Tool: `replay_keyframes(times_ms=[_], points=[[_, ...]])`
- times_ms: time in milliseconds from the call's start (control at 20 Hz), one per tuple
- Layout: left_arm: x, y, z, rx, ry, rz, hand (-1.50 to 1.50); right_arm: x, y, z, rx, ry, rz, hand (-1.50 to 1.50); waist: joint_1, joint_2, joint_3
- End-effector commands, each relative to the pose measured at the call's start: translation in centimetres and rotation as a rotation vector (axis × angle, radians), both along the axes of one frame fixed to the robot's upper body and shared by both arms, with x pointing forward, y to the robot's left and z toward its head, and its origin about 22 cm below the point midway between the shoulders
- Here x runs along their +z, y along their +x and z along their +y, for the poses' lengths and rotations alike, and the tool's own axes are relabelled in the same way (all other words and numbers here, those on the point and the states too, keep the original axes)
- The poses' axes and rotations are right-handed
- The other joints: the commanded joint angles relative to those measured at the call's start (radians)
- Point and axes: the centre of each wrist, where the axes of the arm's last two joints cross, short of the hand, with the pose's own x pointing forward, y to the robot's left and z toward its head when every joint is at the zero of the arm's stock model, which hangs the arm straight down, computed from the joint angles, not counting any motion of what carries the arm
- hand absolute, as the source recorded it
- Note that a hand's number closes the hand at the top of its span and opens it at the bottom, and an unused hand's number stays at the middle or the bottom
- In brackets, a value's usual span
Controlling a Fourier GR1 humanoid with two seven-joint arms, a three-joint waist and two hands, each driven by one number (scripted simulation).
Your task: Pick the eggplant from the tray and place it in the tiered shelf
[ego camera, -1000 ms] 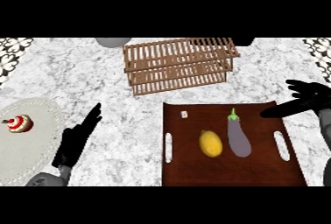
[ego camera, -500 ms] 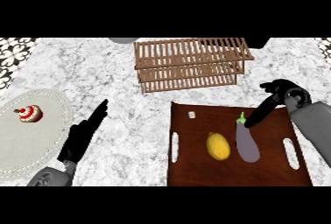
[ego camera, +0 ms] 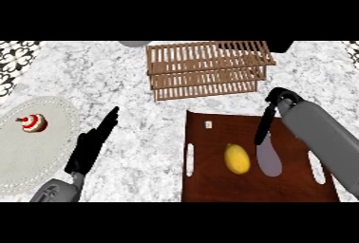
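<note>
Eggplant (ego camera: 269,159) lies right of lemon (ego camera: 237,158) on tray (ego camera: 210,190); shelf (ego camera: 207,69) behind.

Counter (ego camera: 140,85) is white marble with grey veining, fills nearly the whole view; black-and-white patterned surface shows at the far left corner (ego camera: 17,52) and again at the far right corner (ego camera: 351,47). Pale oval placemat (ego camera: 42,152) lies on the counter at left; lighting flat and even, faint shadows only.
</note>
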Motion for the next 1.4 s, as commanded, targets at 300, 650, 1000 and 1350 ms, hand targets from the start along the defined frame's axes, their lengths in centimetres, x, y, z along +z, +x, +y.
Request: replay_keyframes(times_ms=[300,650,1000,1350], points=[[-0.4,-0.4,1.4,0.024,-0.008,0.003,0.0,-2.8,2.2,6.8,-0.02,-0.213,0.34,-1.5,-0.02,-0.005,0.001],[-1.7,-1.9,0.0,0.033,-0.001,0.028,0.0,-2.8,3.3,7.1,0.005,-0.282,0.391,-1.5,-0.05,-0.013,0.002],[-1.6,-1.8,1.8,0.055,-0.015,0.035,0.0,-3.6,3.6,8.0,0.05,-0.357,0.409,-1.5,-0.06,-0.013,0.003],[-0.1,-1.3,1.1,0.064,-0.012,0.023,0.0,-4.6,3.5,7.6,0.078,-0.355,0.455,-1.5,-0.078,-0.02,0.003]])
